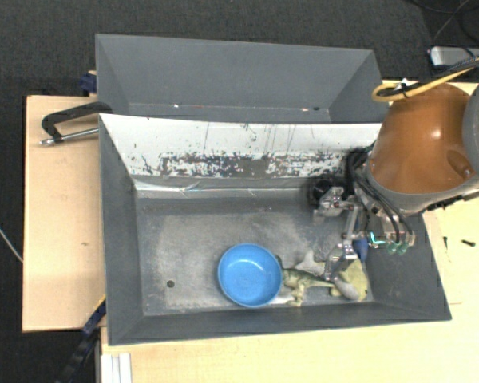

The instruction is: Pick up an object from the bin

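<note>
My gripper [341,255] hangs low over the front right part of the bin. Right under and beside it lies an olive-yellow limp toy-like thing [303,281], stretched along the front wall. A tan and grey lump [354,282] lies at its right end, just below the gripper; whether the gripper touches either is unclear. A round blue bowl [249,274] stands upright to the left of them, its rim close to the olive thing.
The arm with its orange dome comes in over the bin's right wall. The front wall runs close in front of the olive thing and the bowl. The bin's far left and back are bare floor.
</note>
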Controlling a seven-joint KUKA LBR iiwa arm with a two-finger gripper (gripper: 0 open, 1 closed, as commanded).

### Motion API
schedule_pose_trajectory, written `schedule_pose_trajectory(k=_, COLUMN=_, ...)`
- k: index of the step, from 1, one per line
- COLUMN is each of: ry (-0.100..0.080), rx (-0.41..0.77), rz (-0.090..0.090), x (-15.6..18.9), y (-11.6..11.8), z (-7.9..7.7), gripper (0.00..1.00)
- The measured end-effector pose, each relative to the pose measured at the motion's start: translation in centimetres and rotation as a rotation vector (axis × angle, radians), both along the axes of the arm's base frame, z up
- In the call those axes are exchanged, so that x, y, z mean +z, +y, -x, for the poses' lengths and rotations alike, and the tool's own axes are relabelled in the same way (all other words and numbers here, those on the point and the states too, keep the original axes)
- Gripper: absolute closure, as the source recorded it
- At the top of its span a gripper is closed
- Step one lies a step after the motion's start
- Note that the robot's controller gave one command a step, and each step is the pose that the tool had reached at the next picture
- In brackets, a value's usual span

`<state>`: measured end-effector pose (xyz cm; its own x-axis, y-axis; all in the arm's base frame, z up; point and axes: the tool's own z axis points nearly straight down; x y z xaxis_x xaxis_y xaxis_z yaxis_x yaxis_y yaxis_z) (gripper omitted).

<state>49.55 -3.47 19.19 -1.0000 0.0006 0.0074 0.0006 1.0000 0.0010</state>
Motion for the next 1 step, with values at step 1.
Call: schedule_pose_trajectory(k=1, ry=-0.002, rx=0.139, rz=-0.001, x=-11.91, y=-3.34, z=-0.44, gripper=0.0)
